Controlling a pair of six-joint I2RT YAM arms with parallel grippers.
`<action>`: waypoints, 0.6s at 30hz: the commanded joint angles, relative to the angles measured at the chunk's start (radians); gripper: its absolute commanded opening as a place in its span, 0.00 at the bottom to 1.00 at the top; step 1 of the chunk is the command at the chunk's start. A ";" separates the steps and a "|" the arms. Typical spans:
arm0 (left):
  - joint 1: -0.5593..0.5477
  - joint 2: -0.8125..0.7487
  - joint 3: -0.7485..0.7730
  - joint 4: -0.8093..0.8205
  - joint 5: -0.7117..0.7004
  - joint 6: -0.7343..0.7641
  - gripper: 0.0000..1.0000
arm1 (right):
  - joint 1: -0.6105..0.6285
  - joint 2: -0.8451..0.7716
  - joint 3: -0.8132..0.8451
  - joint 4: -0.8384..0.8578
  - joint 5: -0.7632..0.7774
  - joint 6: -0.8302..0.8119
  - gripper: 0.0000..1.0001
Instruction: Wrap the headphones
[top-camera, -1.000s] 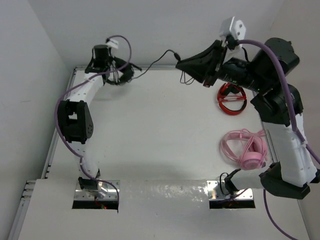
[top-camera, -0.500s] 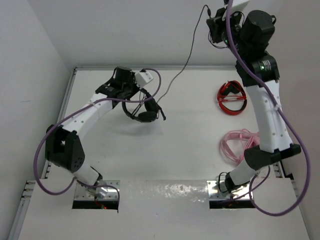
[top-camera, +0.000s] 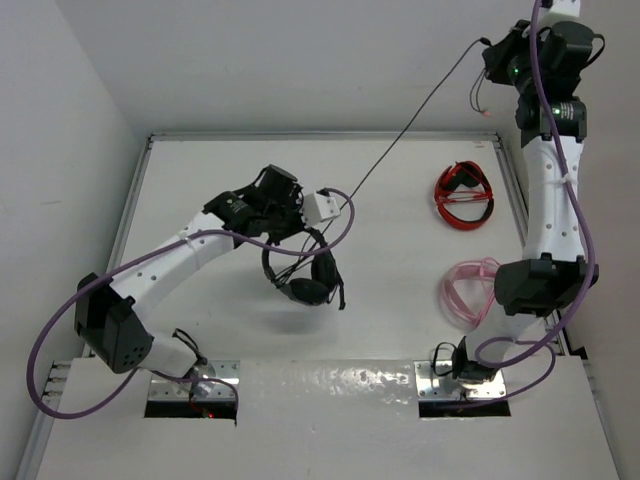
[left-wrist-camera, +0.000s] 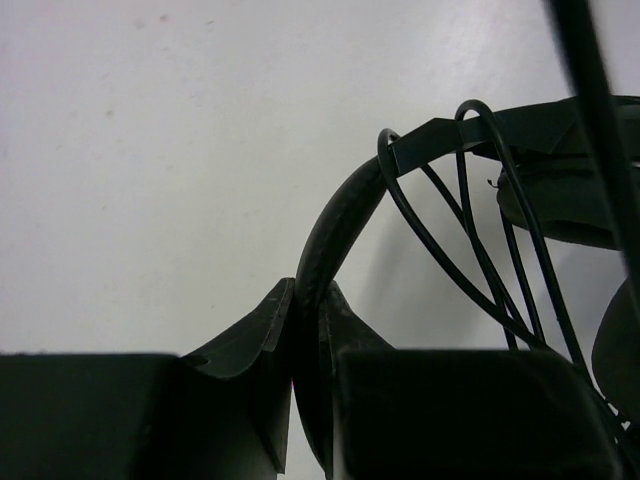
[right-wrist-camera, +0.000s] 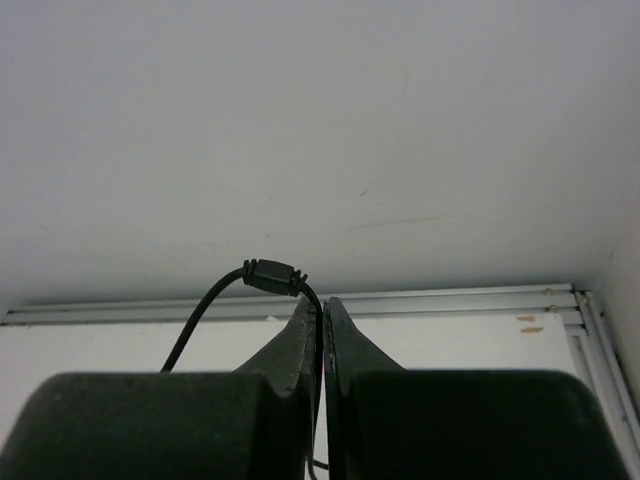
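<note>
The black headphones (top-camera: 305, 272) hang above the middle of the table, held by the headband (left-wrist-camera: 335, 225) in my left gripper (top-camera: 297, 222), which is shut on it. In the left wrist view the left gripper (left-wrist-camera: 307, 296) pinches the band, with a few cable loops (left-wrist-camera: 470, 235) draped over it and an earcup (left-wrist-camera: 562, 200) at the right. The thin cable (top-camera: 410, 120) runs taut up to my right gripper (top-camera: 497, 62), raised high at the back right. The right gripper (right-wrist-camera: 321, 306) is shut on the cable just below its small inline block (right-wrist-camera: 272, 276). A pinkish plug (top-camera: 487, 112) dangles below.
Red headphones (top-camera: 463, 195) lie at the back right of the table (top-camera: 200, 180). Pink headphones (top-camera: 468, 296) lie near the right arm's lower links. White walls close in the back and left, and a metal rail (right-wrist-camera: 420, 300) runs along the table's far edge.
My left gripper carried the headphones from the back-left corner to the table's middle. My right arm swung down and to the right, drawing the cable into a straight line.
</note>
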 joint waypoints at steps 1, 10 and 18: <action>-0.022 -0.041 0.057 -0.094 0.097 -0.008 0.00 | -0.014 -0.024 -0.028 0.099 -0.014 0.043 0.00; 0.015 -0.004 0.457 -0.263 0.387 -0.205 0.00 | -0.020 -0.015 -0.262 0.023 0.030 -0.067 0.00; 0.067 0.065 0.785 -0.303 0.497 -0.359 0.00 | 0.025 -0.052 -0.502 0.093 0.051 -0.108 0.00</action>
